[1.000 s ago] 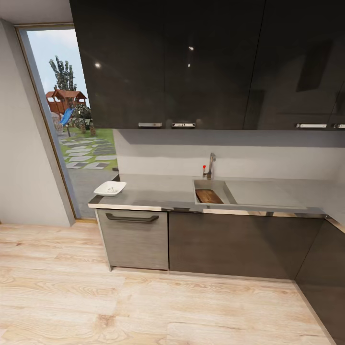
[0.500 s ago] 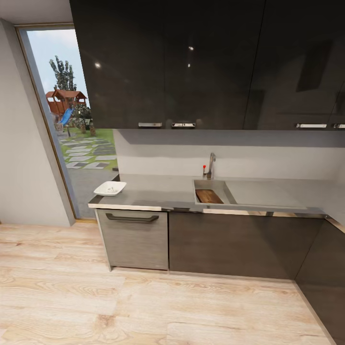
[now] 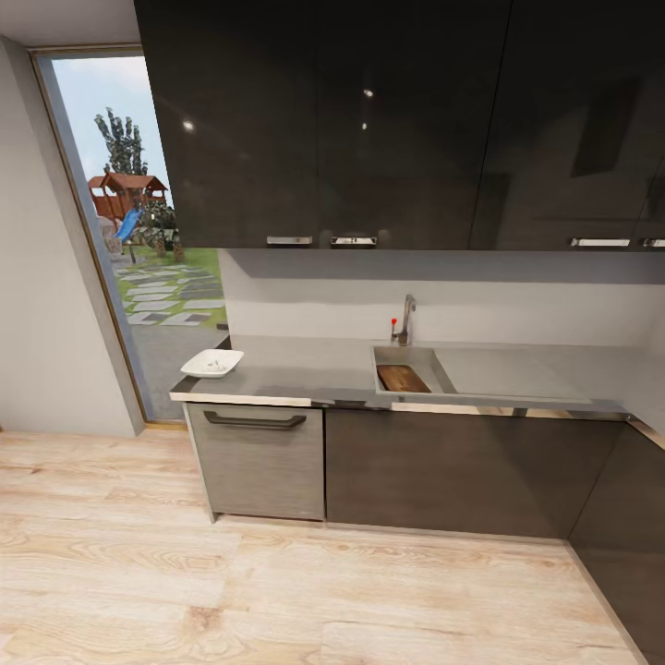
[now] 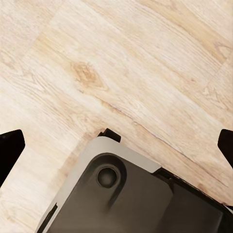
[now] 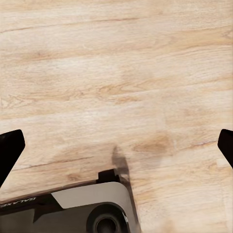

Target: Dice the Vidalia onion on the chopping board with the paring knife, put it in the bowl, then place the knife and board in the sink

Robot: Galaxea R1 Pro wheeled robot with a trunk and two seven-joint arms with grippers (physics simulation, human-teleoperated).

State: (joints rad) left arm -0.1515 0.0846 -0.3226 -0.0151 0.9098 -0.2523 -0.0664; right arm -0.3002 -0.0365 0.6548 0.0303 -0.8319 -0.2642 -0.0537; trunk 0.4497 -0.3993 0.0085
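In the head view the grey countertop [image 3: 305, 369] runs along the wall, with the steel sink [image 3: 434, 362] set into it under a chrome faucet [image 3: 406, 319]. Inside the sink lies the brown chopping board [image 3: 403, 378]. A white bowl [image 3: 211, 363] with pale bits in it stands at the countertop's left end. I cannot make out the paring knife, and no whole onion shows. My left gripper [image 4: 116, 145] and my right gripper [image 5: 116, 145] both hang open over the wooden floor, fingertips wide apart, with nothing between them.
Dark glossy wall cabinets [image 3: 369, 120] hang above the counter, grey base cabinets [image 3: 259, 457] stand below it. A tall window [image 3: 139, 231] is at the left. Light wooden floor [image 3: 277, 591] lies between me and the counter. The robot's base [image 4: 126, 199] shows under the left gripper.
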